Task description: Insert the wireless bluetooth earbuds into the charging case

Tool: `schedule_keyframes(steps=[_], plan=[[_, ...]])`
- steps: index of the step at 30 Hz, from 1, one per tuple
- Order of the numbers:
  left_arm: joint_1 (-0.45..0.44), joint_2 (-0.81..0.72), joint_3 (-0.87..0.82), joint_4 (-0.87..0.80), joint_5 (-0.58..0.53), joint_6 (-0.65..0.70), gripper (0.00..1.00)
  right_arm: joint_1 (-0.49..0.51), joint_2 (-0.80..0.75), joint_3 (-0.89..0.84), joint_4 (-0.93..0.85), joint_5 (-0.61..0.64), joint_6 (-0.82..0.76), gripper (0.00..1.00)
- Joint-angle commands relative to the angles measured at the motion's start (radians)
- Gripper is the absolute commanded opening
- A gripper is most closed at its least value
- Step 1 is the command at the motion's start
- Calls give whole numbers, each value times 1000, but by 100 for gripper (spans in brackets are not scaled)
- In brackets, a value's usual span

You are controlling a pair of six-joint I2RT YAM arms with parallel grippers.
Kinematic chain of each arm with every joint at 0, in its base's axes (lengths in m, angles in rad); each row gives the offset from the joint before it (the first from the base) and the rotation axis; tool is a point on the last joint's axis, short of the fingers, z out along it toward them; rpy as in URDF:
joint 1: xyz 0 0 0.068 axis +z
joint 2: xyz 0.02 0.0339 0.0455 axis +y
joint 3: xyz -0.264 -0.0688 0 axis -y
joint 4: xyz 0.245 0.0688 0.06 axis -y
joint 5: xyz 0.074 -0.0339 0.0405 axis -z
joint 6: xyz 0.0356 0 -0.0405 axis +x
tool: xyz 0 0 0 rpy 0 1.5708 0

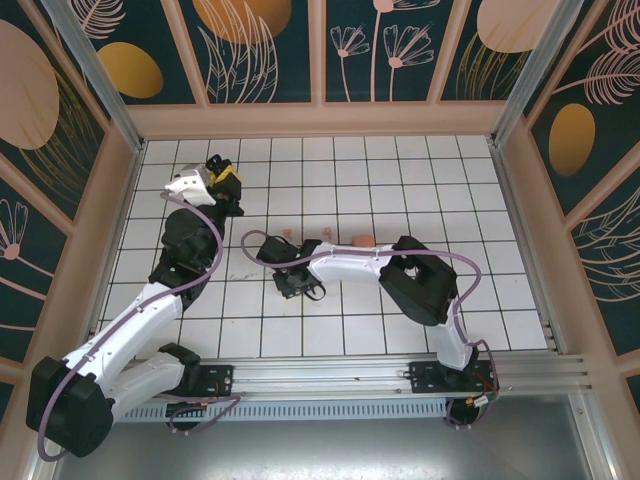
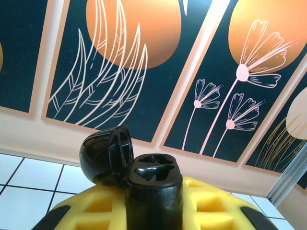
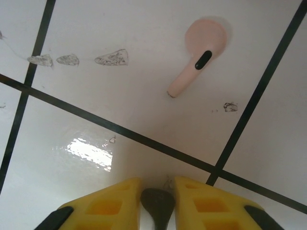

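Spreading under everything is a white tiled table [image 1: 400, 180] with dark grid lines, boxed in by walls [image 1: 270, 50] of dark floral panels. The left arm [image 1: 130, 320] reaches up the left side, and the right arm [image 1: 420, 285] bends in from the right toward the table's middle.

The left gripper [image 1: 222, 187] sits near the far left corner, raised and facing the back wall. Its yellow fingers [image 2: 216, 189] are clamped on the case [image 2: 153, 191], a black one standing upright between them. The lid [image 2: 103, 155] is flipped open to the left and both sockets are empty.

The right gripper [image 1: 258, 245] points down at the tiles just left of centre. In the right wrist view its fingers [image 3: 211, 196] stand open on either side of a black earbud [image 3: 157, 203], low over the table, well apart from the case.

A pale earbud [image 3: 199, 57] lies flat on the tile just beyond them, stem angled down-left, touching nothing. From above, a coral piece [image 1: 364, 239] rests beside the right arm, too small to tell what it is.
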Motion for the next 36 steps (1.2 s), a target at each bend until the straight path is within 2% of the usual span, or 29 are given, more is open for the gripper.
schedule_keyframes(steps=[1, 6, 11, 17, 21, 25, 29, 36], plan=[[5, -2, -8, 51, 22, -20, 0, 15, 19, -12, -38, 2, 17, 19], [5, 6, 4, 42, 62, -11, 0, 11, -27, -18, -26, 27, 23, 15], [5, 23, 20, 46, 149, 26, 0, -4, -144, -18, -21, 74, 25, 15], [5, 57, 23, 102, 341, 73, 0, -70, -334, -23, -13, 131, -16, 15], [5, 82, 16, 165, 510, 103, 0, -154, -464, -24, 10, 134, -67, 15], [4, 106, -23, 270, 648, 127, 0, -232, -583, -11, 49, 119, -126, 15], [-2, 128, -102, 448, 726, 165, 0, -274, -660, 8, 98, 94, -200, 14], [-32, 160, -116, 438, 842, 327, 0, -288, -742, -3, 246, -4, -378, 15]])
